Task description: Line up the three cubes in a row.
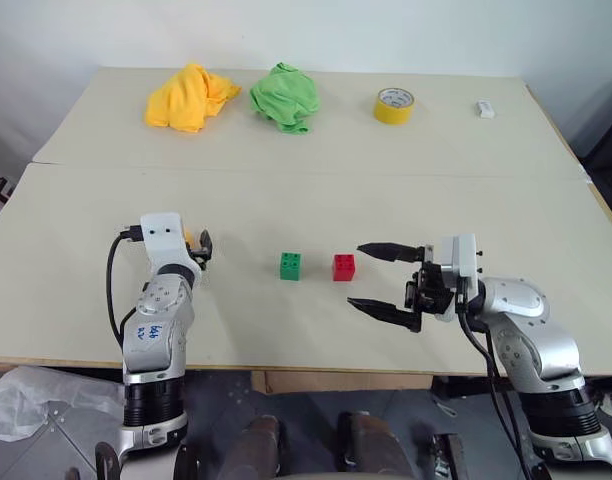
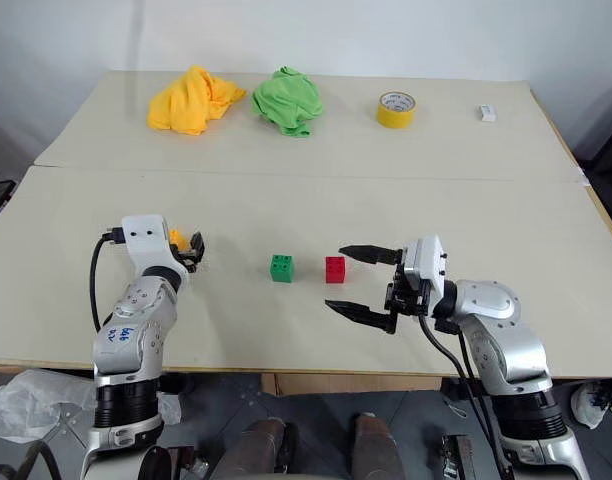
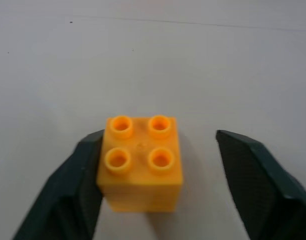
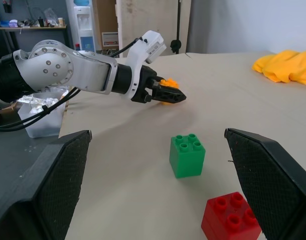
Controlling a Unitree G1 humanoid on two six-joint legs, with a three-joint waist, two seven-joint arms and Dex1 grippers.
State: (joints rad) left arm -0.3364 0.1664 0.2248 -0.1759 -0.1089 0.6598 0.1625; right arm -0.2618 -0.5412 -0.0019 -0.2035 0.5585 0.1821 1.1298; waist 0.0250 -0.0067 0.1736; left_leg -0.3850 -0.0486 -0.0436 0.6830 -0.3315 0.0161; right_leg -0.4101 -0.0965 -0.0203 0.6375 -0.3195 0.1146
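Three cubes sat on the table (image 1: 406, 200) near its front edge: green cube (image 1: 291, 265) and red cube (image 1: 344, 267) just beside each other near the middle, orange cube (image 3: 140, 162) well apart to their left, between the left gripper (image 2: 189, 250) fingers. Left fingers were partly closed around the orange cube; one finger (image 3: 73, 185) touched its side, the other finger (image 3: 258, 175) stood off with a clear gap (so not a firm clamp yet). Cube rested upright, studs up, on the table. Right gripper (image 1: 382, 281) was spread wide, holding nothing, pointing toward the red cube from its right, near it but not touching. Far side of the table carried a yellow cloth (image 1: 189, 97), green cloth (image 1: 285, 96), tape roll (image 1: 394, 104) and a small white object (image 1: 485, 109).
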